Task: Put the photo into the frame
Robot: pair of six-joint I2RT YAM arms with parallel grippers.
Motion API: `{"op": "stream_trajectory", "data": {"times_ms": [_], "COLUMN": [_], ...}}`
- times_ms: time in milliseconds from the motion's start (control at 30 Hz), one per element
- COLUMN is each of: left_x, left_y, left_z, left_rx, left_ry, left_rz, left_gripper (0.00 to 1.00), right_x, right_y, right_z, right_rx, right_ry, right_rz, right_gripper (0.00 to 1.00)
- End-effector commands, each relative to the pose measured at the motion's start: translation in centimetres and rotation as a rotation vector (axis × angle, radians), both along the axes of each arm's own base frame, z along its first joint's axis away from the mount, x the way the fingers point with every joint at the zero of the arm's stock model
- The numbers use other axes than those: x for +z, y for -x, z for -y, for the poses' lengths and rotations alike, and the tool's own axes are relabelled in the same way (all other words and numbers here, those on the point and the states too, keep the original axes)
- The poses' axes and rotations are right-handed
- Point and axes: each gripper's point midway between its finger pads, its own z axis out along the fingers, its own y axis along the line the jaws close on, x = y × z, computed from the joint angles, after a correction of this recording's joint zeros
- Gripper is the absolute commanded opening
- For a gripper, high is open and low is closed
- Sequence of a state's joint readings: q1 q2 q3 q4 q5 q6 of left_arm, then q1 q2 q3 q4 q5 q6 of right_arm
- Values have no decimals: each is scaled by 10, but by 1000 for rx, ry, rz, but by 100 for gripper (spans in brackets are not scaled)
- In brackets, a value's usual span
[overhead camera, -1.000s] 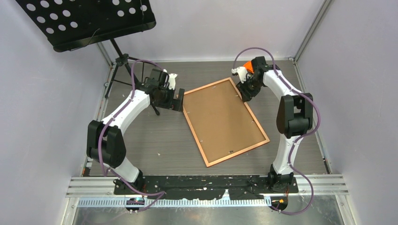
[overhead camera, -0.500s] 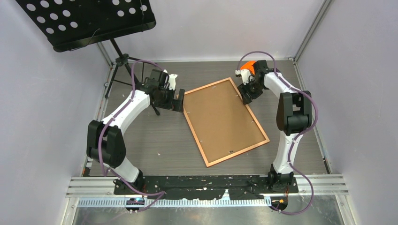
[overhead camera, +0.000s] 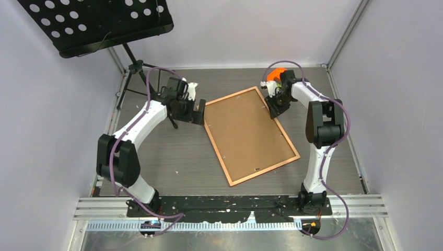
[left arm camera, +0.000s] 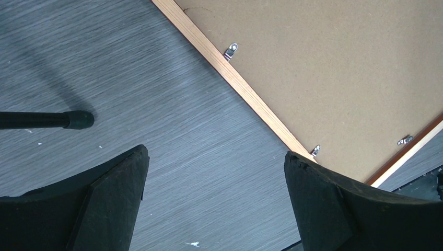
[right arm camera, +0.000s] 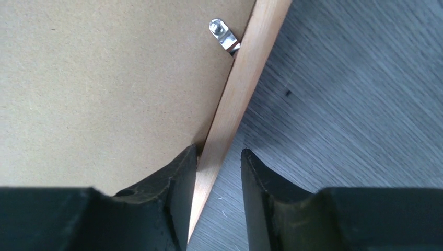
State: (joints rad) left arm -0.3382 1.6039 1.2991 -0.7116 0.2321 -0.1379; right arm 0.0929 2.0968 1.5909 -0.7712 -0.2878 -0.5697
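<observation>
I am watching the frame lying back-up at the desk's centre. The right hand is straddling its upper right border, partly spread. The left hand is hovering, spread wide, beside its left corner.

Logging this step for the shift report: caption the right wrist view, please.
The right fingers straddle the frame's wooden border near a metal tab, between brown backing board and grey tabletop.

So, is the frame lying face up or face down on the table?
Face down. The frame lies flat on the table, its plain brown backing board facing up, with small metal tabs showing at the board's edge.
</observation>
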Motion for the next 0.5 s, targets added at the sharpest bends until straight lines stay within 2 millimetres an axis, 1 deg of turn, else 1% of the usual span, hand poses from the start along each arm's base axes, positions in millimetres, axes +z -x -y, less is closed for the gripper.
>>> {"op": "stream_trajectory", "data": {"times_ms": [0, 167, 200, 233, 300, 400, 433, 467], "left_x": [7, 5, 4, 4, 3, 3, 3, 3], "left_y": [-2, -3, -3, -4, -5, -6, -6, -6], "left_z": [1, 1, 0, 0, -1, -3, -4, -5], "left_rx": [-6, -4, -3, -1, 2, 8, 8, 10], "left_ry": [20, 16, 15, 15, 14, 8, 5, 2], "left_rz": [20, 16, 12, 11, 9, 13, 14, 15], "left_gripper": [100, 100, 100, 100, 100, 100, 100, 100], "right_x": [-2, -4, -4, -3, -1, 2, 6, 3], "right_y": [-7, -4, -5, -5, -5, -8, -11, -12], "right_z": [2, 2, 3, 3, 5, 10, 11, 12], "right_rx": [8, 37, 52, 61, 95, 163, 176, 203], "right_ry": [3, 6, 11, 15, 30, 62, 73, 82], "right_rz": [10, -9, -6, -7, -5, 1, 5, 2], "right_gripper": [37, 22, 17, 15, 7, 6, 6, 6]}}
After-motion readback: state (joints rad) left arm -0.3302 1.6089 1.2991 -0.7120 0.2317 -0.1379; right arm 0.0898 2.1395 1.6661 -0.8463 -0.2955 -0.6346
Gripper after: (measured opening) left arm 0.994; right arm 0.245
